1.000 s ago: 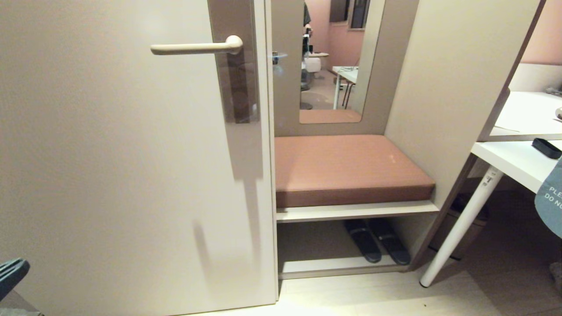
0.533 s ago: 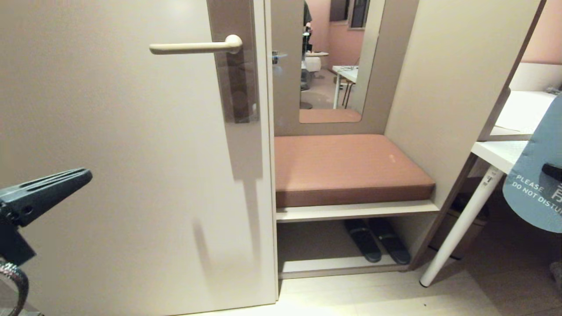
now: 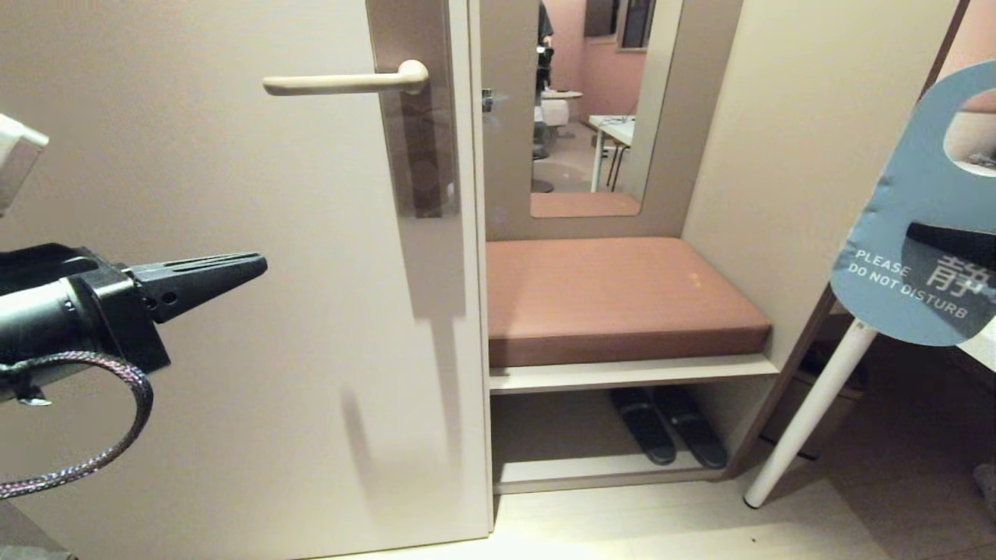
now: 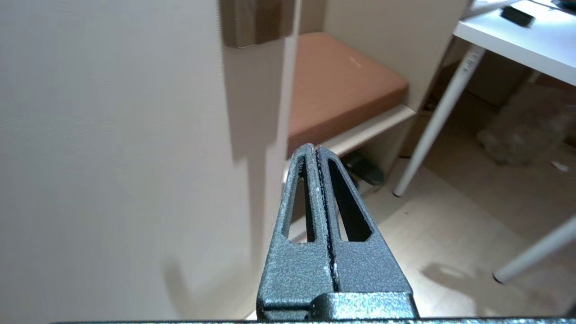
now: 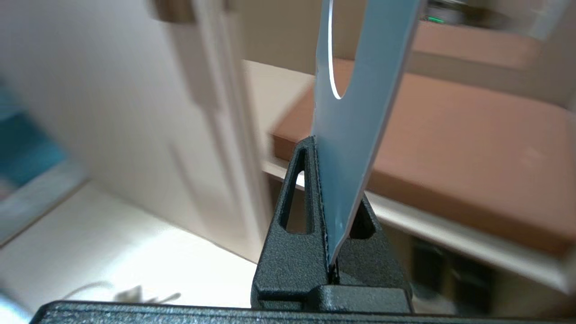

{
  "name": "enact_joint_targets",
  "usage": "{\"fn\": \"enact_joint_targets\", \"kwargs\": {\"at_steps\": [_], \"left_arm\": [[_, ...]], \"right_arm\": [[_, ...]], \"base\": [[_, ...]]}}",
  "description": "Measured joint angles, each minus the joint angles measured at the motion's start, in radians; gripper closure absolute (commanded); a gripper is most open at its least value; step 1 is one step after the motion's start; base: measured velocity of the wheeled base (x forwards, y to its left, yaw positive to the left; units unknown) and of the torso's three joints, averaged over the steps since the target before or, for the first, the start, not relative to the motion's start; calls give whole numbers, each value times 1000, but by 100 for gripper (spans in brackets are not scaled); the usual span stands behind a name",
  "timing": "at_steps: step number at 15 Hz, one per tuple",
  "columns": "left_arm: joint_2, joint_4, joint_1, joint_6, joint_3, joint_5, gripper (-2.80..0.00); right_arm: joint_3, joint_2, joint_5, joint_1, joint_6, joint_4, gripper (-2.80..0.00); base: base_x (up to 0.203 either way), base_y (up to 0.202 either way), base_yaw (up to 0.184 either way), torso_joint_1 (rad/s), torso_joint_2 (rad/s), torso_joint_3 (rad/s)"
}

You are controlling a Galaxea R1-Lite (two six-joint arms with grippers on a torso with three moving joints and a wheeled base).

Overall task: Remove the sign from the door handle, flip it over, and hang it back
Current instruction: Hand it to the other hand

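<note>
Blue card is seen at the right edge of the head view: the sign (image 3: 910,233) is held up off the door handle (image 3: 342,81), well apart from it, with its "PLEASE DO NOT DISTURB" face turned toward the camera and its round hole uppermost. It is gripped at its side edge by the right gripper (image 5: 325,189), whose fingers (image 5: 294,193) are closed flat on the card, as the right wrist view makes plain; in the head view only a dark sliver of that gripper is seen across the card. Holding the sign by its side edge leaves the hole free, which is judged to suit either a handover or a rehanging. The left gripper (image 3: 233,272) is raised in front of the door (image 3: 233,350), below the handle and pointing toward the right, with its fingers pressed together on nothing, as the left wrist view confirms. It is probably being brought across to help turn the card over, since the blue face is still outward and the flip is not yet done. The handle is bare, standing level on its brown backplate (image 3: 416,140). The bench cushion (image 3: 615,299) and the table (image 4: 517,40) are shown by both head and left wrist views, but the handle itself by the head view alone.
</note>
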Motion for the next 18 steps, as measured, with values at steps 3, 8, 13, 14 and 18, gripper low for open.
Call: {"fn": "enact_joint_targets", "kwargs": {"at_steps": [3, 8, 13, 14, 18], "left_arm": [[28, 0, -1, 0, -21, -64, 0], [66, 0, -52, 0, -60, -110, 0], [113, -1, -124, -2, -119, -118, 0], [125, -1, -130, -2, -133, -142, 0], [170, -1, -166, -2, -175, -203, 0]], "right_arm": [[-55, 65, 135, 1, 0, -56, 0], [-82, 147, 180, 67, 3, -106, 0], [-144, 241, 256, 149, 3, -107, 0], [-160, 262, 273, 160, 3, -107, 0], [-242, 352, 336, 222, 4, -107, 0]], "base": [[0, 0, 0, 0, 0, 0], [0, 0, 0, 0, 0, 0], [0, 0, 0, 0, 0, 0], [0, 0, 0, 0, 0, 0], [0, 0, 0, 0, 0, 0]]}}
